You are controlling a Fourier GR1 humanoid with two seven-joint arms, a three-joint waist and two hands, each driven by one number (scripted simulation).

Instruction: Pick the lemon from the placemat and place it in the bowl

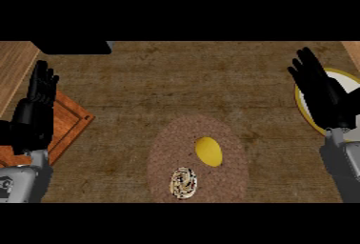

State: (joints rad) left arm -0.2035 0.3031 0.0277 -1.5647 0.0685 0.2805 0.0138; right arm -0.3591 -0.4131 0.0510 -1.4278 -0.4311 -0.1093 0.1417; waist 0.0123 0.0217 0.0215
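While both hands stay off it, the lemon (208, 151) lies on the round placemat (232, 138) at lower centre, beside a patterned roll (184, 183). Left hand (34, 112) and right hand (322, 93) rest open-fingered, empty, at the side edges. The bowl (306, 114) shows partly behind the right hand.

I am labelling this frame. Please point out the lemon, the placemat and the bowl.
lemon (209, 151), head view, middle of its yellow skin.
placemat (169, 143), head view, bare woven part left of the lemon.
bowl (304, 113), head view, yellow rim beside the right hand.
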